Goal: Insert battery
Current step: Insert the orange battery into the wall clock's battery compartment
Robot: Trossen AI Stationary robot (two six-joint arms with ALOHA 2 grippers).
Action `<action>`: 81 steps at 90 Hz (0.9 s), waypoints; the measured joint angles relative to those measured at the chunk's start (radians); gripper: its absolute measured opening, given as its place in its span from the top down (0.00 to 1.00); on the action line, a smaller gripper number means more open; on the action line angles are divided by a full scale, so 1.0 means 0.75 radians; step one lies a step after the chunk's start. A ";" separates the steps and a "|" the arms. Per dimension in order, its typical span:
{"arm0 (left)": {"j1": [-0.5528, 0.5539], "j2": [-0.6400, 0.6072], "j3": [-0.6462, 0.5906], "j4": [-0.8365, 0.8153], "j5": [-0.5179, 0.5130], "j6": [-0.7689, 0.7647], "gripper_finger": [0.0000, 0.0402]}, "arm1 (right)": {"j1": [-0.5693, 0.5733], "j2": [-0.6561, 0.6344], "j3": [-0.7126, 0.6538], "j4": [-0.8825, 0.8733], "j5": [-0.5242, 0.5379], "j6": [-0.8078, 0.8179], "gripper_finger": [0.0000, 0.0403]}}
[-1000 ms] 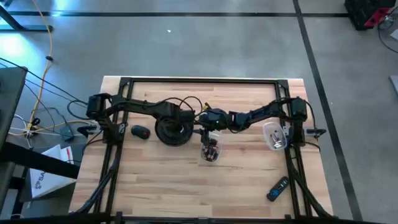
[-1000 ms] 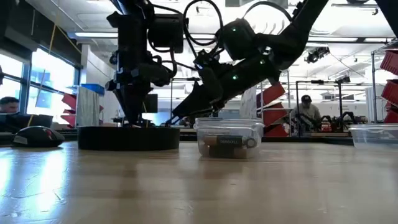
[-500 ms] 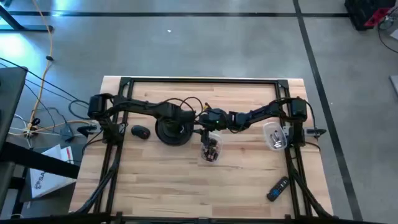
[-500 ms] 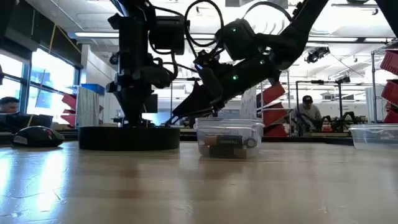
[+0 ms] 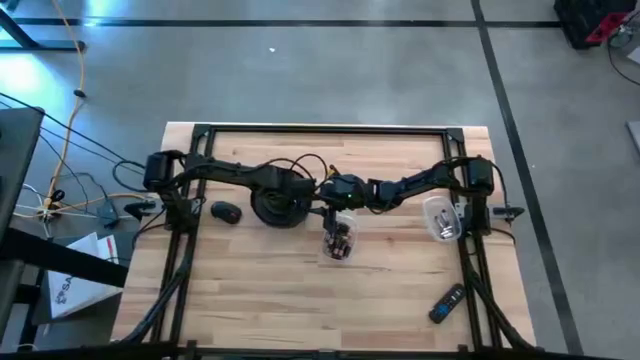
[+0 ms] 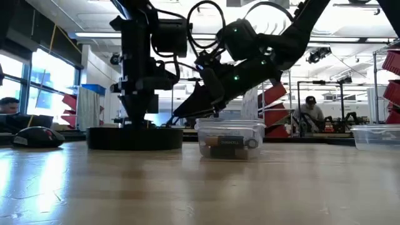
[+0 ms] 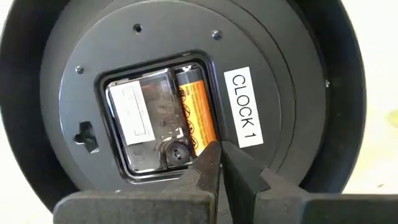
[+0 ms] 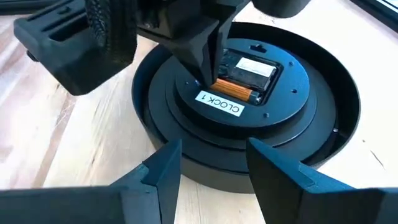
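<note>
White sticker on the clock back (image 7: 186,93) is reading "CLOCK 1" (image 7: 243,107), sitting just beside the battery (image 7: 196,115) slot. Battery print is showing but isn't legible; nothing else on the clock is readable.

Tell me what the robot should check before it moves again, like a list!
1. Battery lying in the clock slot: ok, it lies along the compartment.
2. Battery pushed fully down at both ends: cannot tell.
3. Left gripper jaws shut, tips at the battery's end: ok.
4. Right gripper jaws open, off to the clock's side, touching nothing: ok.
5. Clock lying flat, back side up, on the table: ok.
6. Clear tub of spare batteries apart from the clock: ok.
</note>
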 joint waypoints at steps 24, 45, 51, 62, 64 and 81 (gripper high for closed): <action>0.015 -0.072 -0.004 0.066 -0.123 -0.010 1.00 | 0.001 0.000 0.001 0.001 0.000 0.001 0.63; 0.050 -0.067 -0.167 0.327 -0.068 -0.034 1.00 | 0.009 0.000 0.001 -0.001 0.002 -0.001 0.63; 0.061 -0.072 -0.194 0.366 -0.070 -0.043 1.00 | 0.012 0.000 0.001 -0.001 0.006 -0.001 0.63; 0.062 -0.076 -0.197 0.401 -0.093 -0.022 1.00 | 0.017 0.000 0.001 0.001 0.007 -0.001 0.63; 0.059 -0.080 -0.195 0.409 -0.093 -0.016 1.00 | 0.018 0.000 0.001 0.002 0.006 -0.003 0.63; 0.023 -0.189 -0.157 0.517 -0.123 0.044 1.00 | 0.036 0.000 0.006 0.021 -0.057 -0.129 0.63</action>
